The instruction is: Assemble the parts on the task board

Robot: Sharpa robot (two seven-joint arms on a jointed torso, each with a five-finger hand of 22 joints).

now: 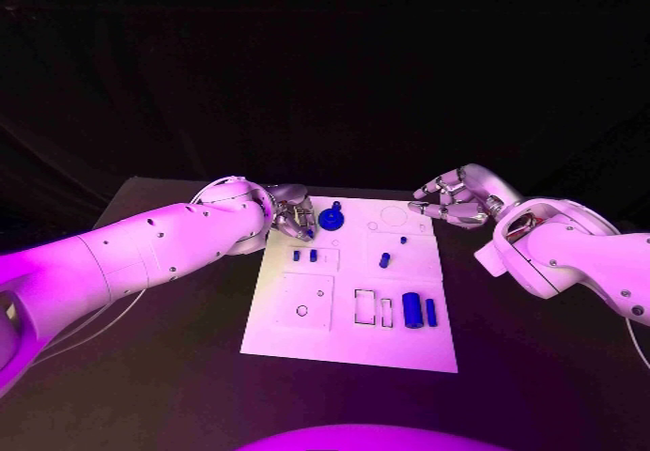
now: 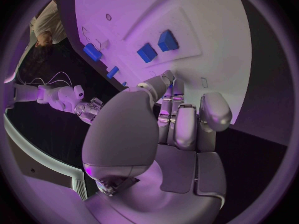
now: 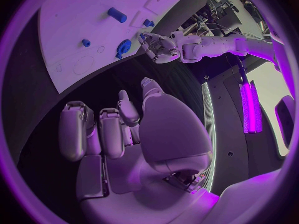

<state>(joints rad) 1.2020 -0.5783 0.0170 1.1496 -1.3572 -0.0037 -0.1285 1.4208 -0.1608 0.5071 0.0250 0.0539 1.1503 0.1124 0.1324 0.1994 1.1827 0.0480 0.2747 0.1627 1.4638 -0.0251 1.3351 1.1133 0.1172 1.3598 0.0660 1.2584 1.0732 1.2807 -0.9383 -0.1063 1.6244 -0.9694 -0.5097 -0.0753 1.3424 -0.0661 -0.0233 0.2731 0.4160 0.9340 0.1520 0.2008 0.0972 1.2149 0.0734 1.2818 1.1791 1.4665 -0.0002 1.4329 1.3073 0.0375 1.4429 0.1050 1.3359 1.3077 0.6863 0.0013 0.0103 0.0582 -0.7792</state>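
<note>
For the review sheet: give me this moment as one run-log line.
left hand: at task board far-left edge beside round blue part, grip unclear | right hand: curled, holding nothing, off far-right corner

Task board: smooth, matt white plate, apparently plastic, with shallow recessed outlines. Parts: solid blue pieces, plastic-looking, slightly glossy. Table: black, matt, no visible sheen. Left hand and right hand: silver, metallic-looking segments with a soft satin gloss, smooth rounded shells. Arm casings: white, hard, smooth, glossy plastic.
</note>
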